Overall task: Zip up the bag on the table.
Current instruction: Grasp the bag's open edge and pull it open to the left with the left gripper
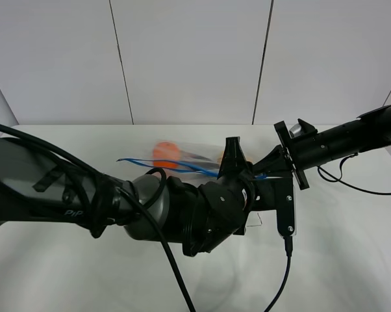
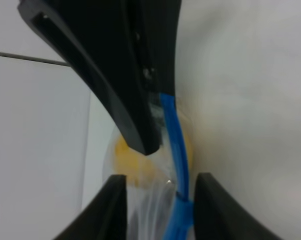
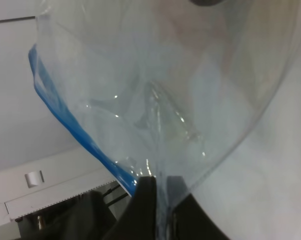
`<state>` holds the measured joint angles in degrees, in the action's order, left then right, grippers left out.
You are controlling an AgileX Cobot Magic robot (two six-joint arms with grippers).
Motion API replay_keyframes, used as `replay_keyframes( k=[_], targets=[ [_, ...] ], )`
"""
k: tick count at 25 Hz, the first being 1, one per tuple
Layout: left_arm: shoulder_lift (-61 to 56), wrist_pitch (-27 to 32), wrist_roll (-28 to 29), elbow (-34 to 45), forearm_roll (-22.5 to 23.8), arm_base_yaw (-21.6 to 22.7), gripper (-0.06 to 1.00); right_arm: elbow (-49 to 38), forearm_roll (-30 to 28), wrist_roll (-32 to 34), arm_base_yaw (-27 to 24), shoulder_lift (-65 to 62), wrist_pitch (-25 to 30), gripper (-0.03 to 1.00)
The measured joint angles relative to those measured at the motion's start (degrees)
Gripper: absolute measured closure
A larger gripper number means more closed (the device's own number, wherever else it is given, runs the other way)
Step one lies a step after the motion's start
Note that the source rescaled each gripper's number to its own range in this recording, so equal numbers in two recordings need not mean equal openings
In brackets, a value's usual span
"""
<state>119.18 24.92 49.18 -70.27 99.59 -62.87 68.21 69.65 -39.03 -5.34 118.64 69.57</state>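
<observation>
The clear bag (image 1: 194,155) lies on the white table (image 1: 351,260), with its blue zipper strip (image 1: 153,162) running toward both grippers. Orange produce (image 1: 164,155) shows inside it. My left gripper (image 1: 234,159) reaches over the bag. In the left wrist view its fingers (image 2: 116,205) stand apart with the zipper strip (image 2: 178,150) between them, and yellow produce (image 2: 123,155) shows through the plastic. My right gripper (image 1: 268,170) is shut on the bag's end. The right wrist view shows it (image 3: 158,181) pinching the clear plastic (image 3: 165,75) beside the blue strip (image 3: 65,120).
The bulky left arm (image 1: 85,195) crosses the front left of the table and hides part of the bag. A black cable (image 1: 280,286) hangs from the wrist camera mount. Another cable (image 1: 371,190) trails on the table by the right arm. A panelled wall (image 1: 189,58) stands behind.
</observation>
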Motion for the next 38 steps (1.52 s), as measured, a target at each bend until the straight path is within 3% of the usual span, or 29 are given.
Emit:
replay_keyframes(
  k=[7,15,38],
  targets=[
    [0.0,-1.3,-0.6,0.0,-0.2,0.0,0.84,0.0,0.1,0.0,0.0,0.0,0.0,0.97],
    [0.0,-1.5,-1.1,0.0,-0.2,0.0,0.94,0.0,0.1,0.0,0.0,0.0,0.0,0.97],
    [0.0,0.0,-1.2,2.6,1.2,0.5,0.94,0.0,-0.2,0.0,0.4,0.0,-0.3,0.97]
  ],
)
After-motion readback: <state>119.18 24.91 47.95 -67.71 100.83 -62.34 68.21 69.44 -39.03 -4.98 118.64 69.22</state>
